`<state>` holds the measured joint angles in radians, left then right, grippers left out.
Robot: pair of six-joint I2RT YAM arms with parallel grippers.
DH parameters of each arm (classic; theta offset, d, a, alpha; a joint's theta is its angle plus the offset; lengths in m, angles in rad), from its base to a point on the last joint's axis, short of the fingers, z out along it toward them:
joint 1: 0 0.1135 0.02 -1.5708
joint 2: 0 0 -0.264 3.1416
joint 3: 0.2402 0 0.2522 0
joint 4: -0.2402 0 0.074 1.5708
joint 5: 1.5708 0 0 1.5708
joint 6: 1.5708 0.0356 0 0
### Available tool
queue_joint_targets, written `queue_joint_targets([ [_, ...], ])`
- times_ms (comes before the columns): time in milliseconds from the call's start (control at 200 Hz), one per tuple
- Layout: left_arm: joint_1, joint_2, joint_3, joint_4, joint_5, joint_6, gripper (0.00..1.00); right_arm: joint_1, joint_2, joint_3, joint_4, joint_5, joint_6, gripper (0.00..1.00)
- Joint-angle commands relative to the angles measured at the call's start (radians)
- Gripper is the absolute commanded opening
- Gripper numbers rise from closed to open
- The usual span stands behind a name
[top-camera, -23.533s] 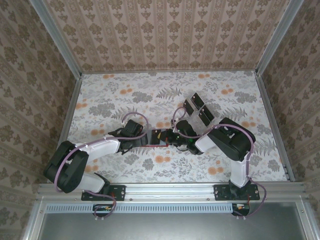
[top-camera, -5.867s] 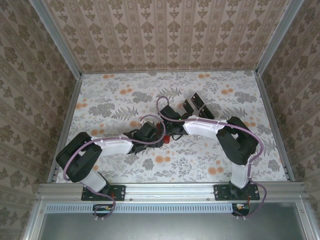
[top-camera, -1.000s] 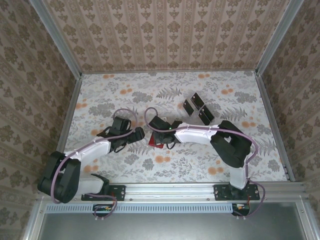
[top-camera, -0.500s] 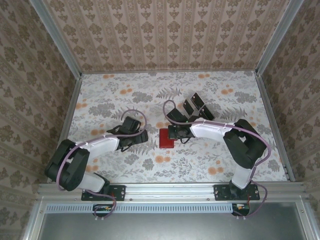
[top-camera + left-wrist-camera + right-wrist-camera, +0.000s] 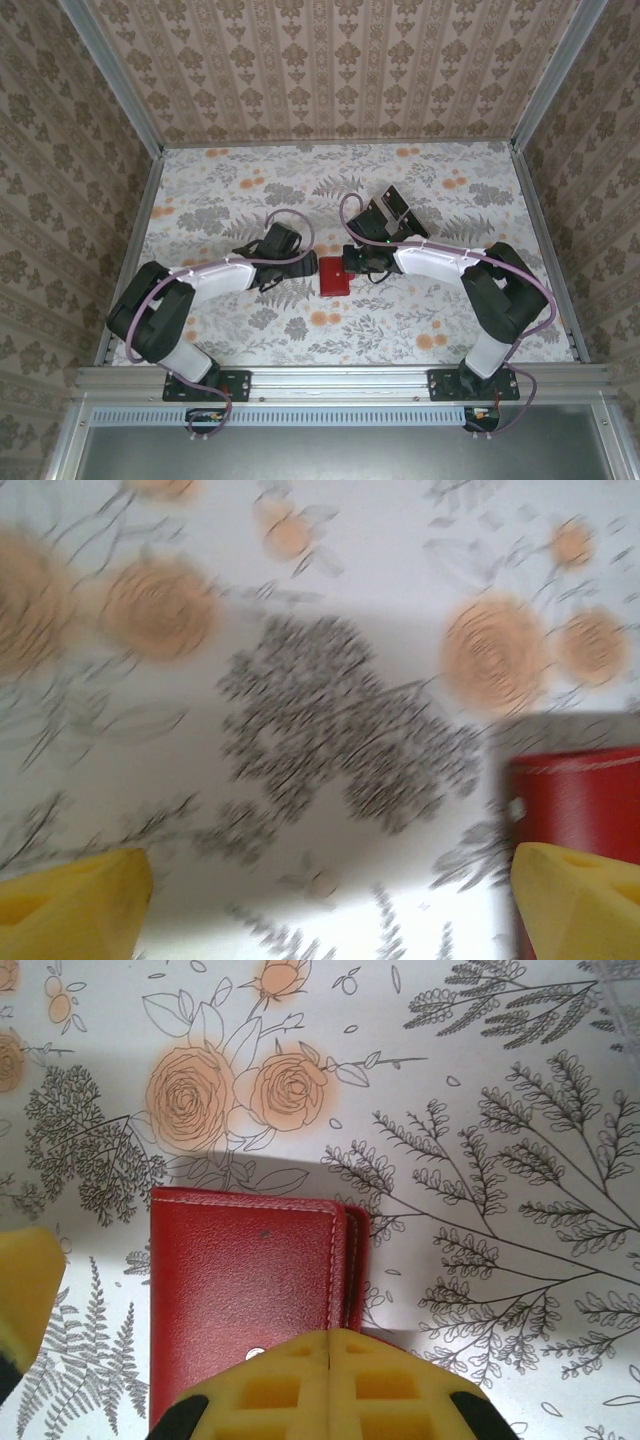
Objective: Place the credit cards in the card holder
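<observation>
The red card holder [image 5: 333, 276] lies folded shut on the flowered table, its snap facing me in the right wrist view [image 5: 250, 1290]. My right gripper [image 5: 330, 1345] is shut with nothing between its fingers, tips resting over the holder's near edge; from above it sits at the holder's right side [image 5: 352, 266]. My left gripper [image 5: 325, 910] is open wide over bare table, and the holder [image 5: 580, 800] lies just by its right finger. From above the left gripper [image 5: 304, 268] is just left of the holder. Black credit cards [image 5: 396, 202] lie behind the right arm, partly hidden.
The table [image 5: 220, 200] is covered in a floral sheet and walled in by patterned panels with metal rails [image 5: 340, 382] along the front. A yellow fingertip of the left gripper [image 5: 25, 1280] shows at the left of the right wrist view.
The right gripper has pulled back to the right, uncovering the closed holder. The left gripper has swung right, up to the holder's left side. The holder shifted slightly right.
</observation>
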<state>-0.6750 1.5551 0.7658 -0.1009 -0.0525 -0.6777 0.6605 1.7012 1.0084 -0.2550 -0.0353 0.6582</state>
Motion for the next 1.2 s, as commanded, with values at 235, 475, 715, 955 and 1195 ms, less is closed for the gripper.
queue_joint_targets([
  [235,0.023,0.086,0.073,0.046,0.101,0.083,0.94,0.007,-0.035,-0.026,0.033,-0.048,0.025,0.00],
  [475,0.020,0.088,0.048,0.061,0.108,0.086,0.94,0.037,-0.025,-0.030,0.067,-0.024,0.024,0.00],
  [715,0.017,0.096,0.020,0.089,0.108,0.069,0.94,0.069,0.015,-0.004,0.069,0.011,0.014,0.00],
  [955,0.015,0.107,0.010,0.099,0.109,0.065,0.93,0.083,0.036,0.007,0.072,0.020,0.017,0.00],
  [1195,0.012,0.117,0.007,0.107,0.113,0.058,0.93,0.089,0.054,0.018,0.076,0.025,0.018,0.00],
])
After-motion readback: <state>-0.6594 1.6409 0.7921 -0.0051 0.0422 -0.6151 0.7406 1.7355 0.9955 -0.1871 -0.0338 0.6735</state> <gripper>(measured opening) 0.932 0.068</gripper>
